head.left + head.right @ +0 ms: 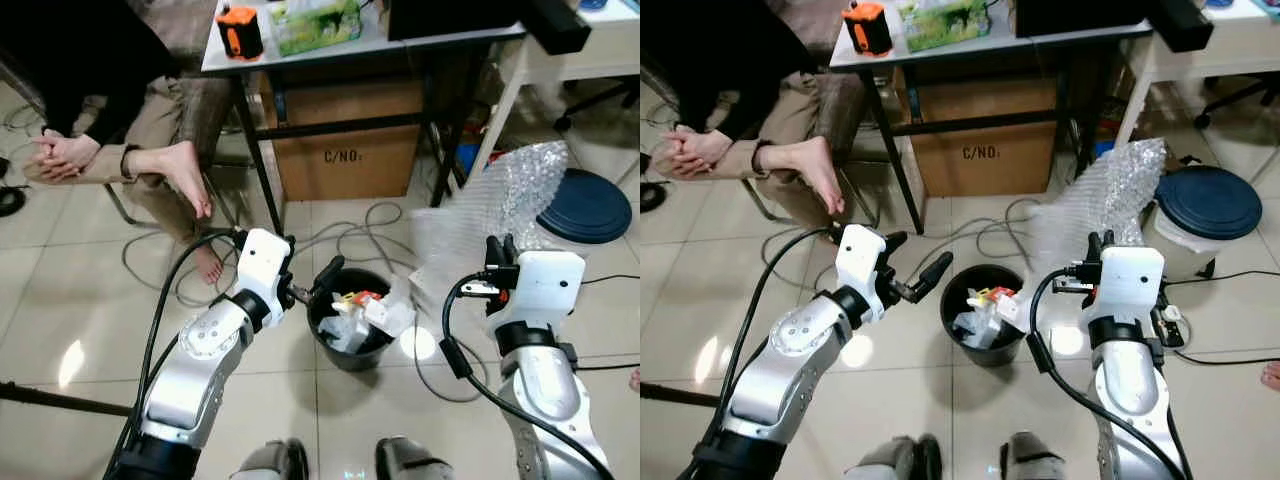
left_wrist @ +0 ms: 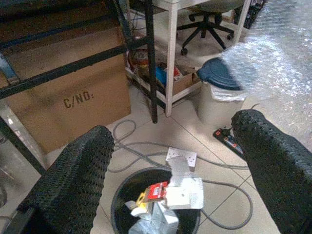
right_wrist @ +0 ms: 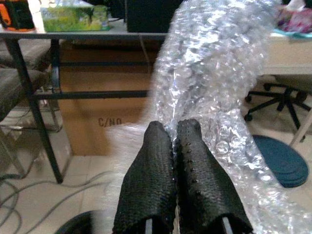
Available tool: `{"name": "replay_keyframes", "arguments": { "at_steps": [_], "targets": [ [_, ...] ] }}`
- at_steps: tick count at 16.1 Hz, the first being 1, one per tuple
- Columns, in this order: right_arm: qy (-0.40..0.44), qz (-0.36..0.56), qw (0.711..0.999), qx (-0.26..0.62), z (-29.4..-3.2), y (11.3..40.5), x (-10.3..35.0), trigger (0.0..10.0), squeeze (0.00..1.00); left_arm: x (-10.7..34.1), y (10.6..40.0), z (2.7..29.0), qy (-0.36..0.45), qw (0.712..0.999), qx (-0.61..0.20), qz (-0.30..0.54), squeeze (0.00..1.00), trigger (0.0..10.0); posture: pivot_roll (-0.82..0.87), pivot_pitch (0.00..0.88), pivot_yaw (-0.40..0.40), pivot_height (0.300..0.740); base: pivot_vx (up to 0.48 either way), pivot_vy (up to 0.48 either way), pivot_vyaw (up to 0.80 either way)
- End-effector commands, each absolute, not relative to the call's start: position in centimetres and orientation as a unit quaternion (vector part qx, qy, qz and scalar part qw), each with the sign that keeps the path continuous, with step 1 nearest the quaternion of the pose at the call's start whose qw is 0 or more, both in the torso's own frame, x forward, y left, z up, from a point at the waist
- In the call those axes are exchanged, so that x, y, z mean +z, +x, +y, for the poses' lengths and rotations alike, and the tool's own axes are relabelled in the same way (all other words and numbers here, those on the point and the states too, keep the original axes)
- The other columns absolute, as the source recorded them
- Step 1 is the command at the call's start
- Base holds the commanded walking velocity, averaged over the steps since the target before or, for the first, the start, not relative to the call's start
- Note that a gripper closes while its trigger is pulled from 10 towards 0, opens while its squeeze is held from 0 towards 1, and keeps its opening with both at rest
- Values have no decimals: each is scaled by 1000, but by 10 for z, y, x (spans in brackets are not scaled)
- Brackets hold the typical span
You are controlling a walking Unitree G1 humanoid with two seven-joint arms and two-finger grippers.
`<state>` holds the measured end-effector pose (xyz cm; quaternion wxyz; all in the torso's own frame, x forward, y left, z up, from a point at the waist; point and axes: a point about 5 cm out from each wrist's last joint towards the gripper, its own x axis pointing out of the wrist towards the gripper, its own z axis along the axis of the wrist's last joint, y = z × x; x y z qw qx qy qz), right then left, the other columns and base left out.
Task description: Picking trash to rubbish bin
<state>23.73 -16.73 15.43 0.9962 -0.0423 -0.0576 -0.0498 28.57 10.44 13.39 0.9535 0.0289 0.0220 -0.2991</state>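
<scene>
The robot stands over a small black bin (image 1: pixel 349 330) on the tiled floor, and the bin is already stuffed with white paper scraps and a red-and-yellow wrapper (image 2: pixel 155 191). The left gripper (image 1: pixel 912 266) hangs just beside the bin's rim on the robot's left, jaws spread wide and holding nothing; from the left wrist view the bin sits right between the two black fingers (image 2: pixel 73 180). Over on the right, the right gripper (image 3: pixel 175 146) has its jaws pressed together on a big sheet of bubble wrap (image 1: pixel 1102 195). The sheet stands up off the floor, crinkled and see-through, rising from the gripper toward the white table leg (image 1: pixel 497 110). It hangs to the right of the bin, near it but not in it.

Behind the bin, grey cables (image 1: pixel 350 232) loop across the floor. A cardboard box (image 1: pixel 350 140) marked "C/NO" sits under a dark-framed table (image 1: pixel 232 55), which carries an orange-and-black gadget (image 1: pixel 240 30) and a green pack (image 1: pixel 315 25). A white tub with a dark blue lid (image 1: pixel 1205 205) stands off to the right. A person (image 1: pixel 110 130) sits at the left, one bare foot crossed over a knee, hands clasped.
</scene>
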Motion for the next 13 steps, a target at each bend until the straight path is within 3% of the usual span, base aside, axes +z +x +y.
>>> {"name": "replay_keyframes", "arguments": {
  "at_steps": [1,5,9,13],
  "targets": [
    [-36,-58,997,-43,-163,237,153,0,0,131,285,111,30,956,-291,28,0,10000,-109,217,96,740,0,0,0],
    [-41,-63,996,-47,-166,241,153,0,0,129,290,109,27,957,-286,29,0,10000,-114,191,108,740,0,0,-800],
    [-44,-77,995,-44,-165,253,155,0,0,134,302,100,28,957,-288,8,0,10000,-120,124,98,740,0,0,0],
    [-72,-85,994,-13,-172,264,164,0,0,133,309,91,-2,966,-258,-7,0,10000,-140,85,-2,740,0,0,0]
  ]
}}
